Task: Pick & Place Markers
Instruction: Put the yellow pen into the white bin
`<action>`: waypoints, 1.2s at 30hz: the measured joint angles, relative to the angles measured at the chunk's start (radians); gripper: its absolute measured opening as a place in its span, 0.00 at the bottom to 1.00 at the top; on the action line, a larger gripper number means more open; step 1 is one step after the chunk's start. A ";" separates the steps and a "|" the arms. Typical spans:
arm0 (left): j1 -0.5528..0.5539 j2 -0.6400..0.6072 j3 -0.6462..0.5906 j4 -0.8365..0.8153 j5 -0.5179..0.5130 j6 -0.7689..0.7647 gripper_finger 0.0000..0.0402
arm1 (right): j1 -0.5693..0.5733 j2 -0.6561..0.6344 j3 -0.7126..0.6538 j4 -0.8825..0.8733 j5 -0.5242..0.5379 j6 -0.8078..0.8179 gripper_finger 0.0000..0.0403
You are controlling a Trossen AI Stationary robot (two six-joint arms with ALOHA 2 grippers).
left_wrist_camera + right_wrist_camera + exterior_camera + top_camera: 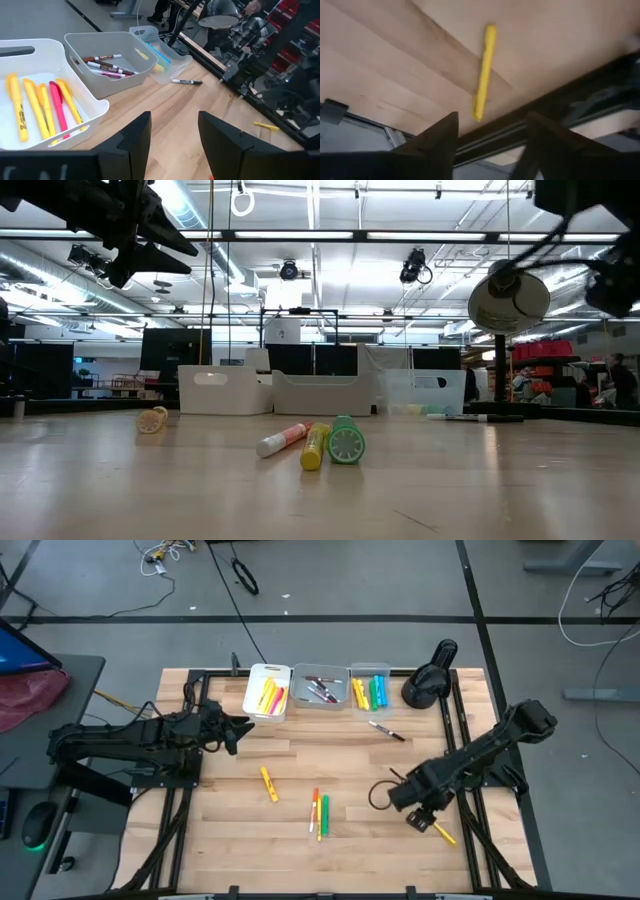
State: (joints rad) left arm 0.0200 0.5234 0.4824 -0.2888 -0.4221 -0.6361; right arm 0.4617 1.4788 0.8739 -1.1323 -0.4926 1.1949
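Observation:
A yellow marker (pixel 484 70) lies alone near the table's right rail (pixel 444 833). My right gripper (pixel 424 819) hangs over it, pointing steeply down, open (pixel 490 142), with its fingers above the marker and clear of it. Other markers lie loose on the wood: a yellow-orange one (pixel 268 783), a black one (pixel 388 730), and an orange, yellow and green group (pixel 319 812) at mid-table. My left gripper (pixel 236 730) waits open and empty (pixel 174 135) at the table's left, beside the white bin (pixel 268 692).
Three bins stand in a row at the far edge: the white one with yellow and pink markers (pixel 40 107), a grey one (pixel 320 688) with red and dark markers, a clear one (pixel 370 688) with yellow, green and blue ones. A black lamp (pixel 430 682) stands to their right.

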 joint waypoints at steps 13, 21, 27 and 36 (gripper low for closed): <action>0.000 0.000 0.000 0.000 0.000 -0.011 0.43 | 0.105 0.004 -0.268 0.473 -0.042 0.274 0.45; 0.000 0.000 0.000 0.000 0.021 -0.034 0.43 | 0.144 0.050 -0.322 0.558 -0.046 0.358 0.23; 0.000 0.000 0.000 0.003 0.039 -0.034 0.43 | 0.135 0.063 -0.322 0.572 -0.044 0.308 0.04; 0.000 0.004 0.000 0.010 0.153 -0.032 0.43 | 0.062 0.032 -0.225 0.561 0.140 0.256 0.04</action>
State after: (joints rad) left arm 0.0204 0.5278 0.4824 -0.2792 -0.2687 -0.6681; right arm 0.5236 1.5109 0.6484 -0.5713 -0.3528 1.4513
